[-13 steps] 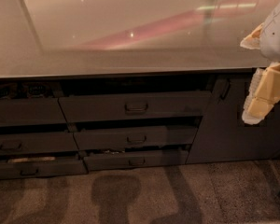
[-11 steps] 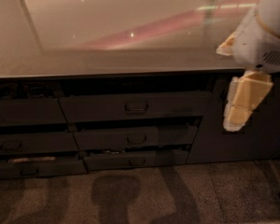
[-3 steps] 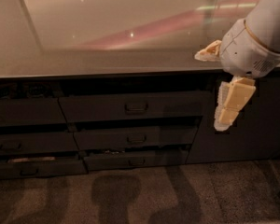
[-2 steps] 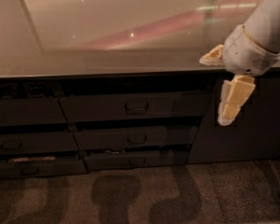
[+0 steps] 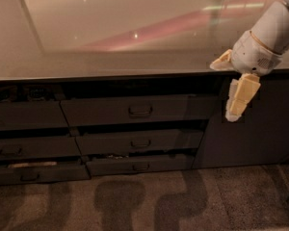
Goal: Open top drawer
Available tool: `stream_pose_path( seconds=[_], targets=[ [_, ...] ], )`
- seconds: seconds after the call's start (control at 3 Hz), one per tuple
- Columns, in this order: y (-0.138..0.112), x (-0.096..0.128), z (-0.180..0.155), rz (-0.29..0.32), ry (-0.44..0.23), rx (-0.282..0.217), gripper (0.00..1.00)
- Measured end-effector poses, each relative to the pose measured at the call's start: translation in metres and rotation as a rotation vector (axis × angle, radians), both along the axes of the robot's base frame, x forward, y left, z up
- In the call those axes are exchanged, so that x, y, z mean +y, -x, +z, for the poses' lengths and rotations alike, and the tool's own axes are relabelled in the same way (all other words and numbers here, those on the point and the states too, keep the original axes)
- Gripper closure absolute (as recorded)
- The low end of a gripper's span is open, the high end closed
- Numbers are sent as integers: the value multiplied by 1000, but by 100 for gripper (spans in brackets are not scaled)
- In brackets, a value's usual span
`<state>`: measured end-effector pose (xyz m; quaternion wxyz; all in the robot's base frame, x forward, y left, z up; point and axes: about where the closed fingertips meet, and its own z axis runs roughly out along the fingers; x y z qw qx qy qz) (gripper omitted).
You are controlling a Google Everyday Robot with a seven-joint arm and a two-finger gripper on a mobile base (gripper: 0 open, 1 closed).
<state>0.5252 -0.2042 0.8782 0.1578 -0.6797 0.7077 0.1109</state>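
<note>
My claw (image 5: 222, 92) hangs at the front edge of the tabletop (image 5: 111, 42), fingers spread wide apart and gripping nothing, just by the right end of the top drawer (image 5: 101, 112). That drawer sits directly beneath the tabletop, its small loop handle (image 5: 140, 110) well left of my claw, above two narrower drawers (image 5: 106, 143).

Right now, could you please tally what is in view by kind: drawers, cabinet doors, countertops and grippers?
drawers: 6, the top drawer included; three in the centre, three at the left
cabinet door: 1
countertop: 1
gripper: 1, hanging at the right, at the countertop edge, in front of the cabinet door
Total: 9
</note>
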Motion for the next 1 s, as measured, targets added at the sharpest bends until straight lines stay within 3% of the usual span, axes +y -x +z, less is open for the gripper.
stream_pose_path(
  seconds=[0.33, 0.67, 1.0],
  targets=[
    [0, 0, 0, 0, 0, 0, 0],
    [-10, 10, -14, 15, 24, 36, 0],
    [-15, 35, -26, 57, 77, 51, 0]
  ],
)
